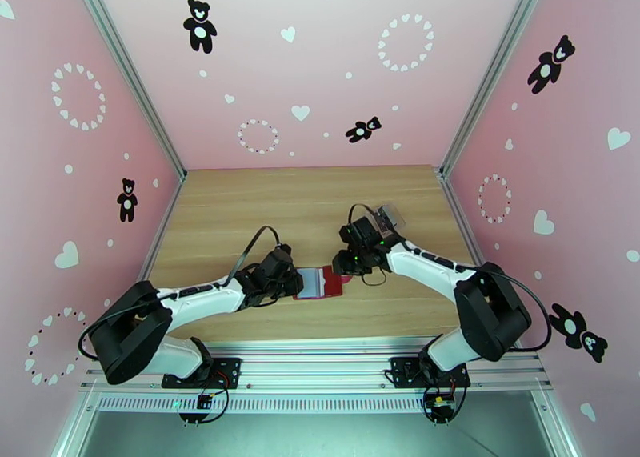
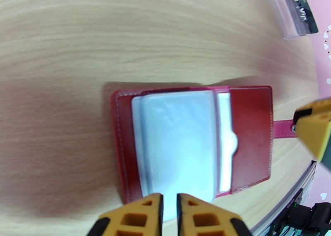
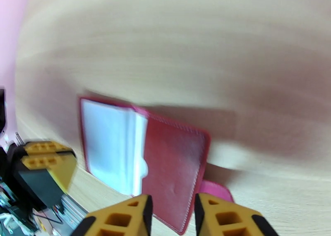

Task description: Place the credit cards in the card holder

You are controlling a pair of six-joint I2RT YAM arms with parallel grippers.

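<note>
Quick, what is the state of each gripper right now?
Left gripper: jaws nearly shut, pinching the wallet at its clear inner pockets.
Right gripper: jaws open, holding nothing.

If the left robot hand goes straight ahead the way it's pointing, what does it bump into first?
The left gripper would meet the open red wallet first, at the pale clear pockets right ahead of its fingertips. It looks almost on their edge, though depth is hard to judge.
</note>
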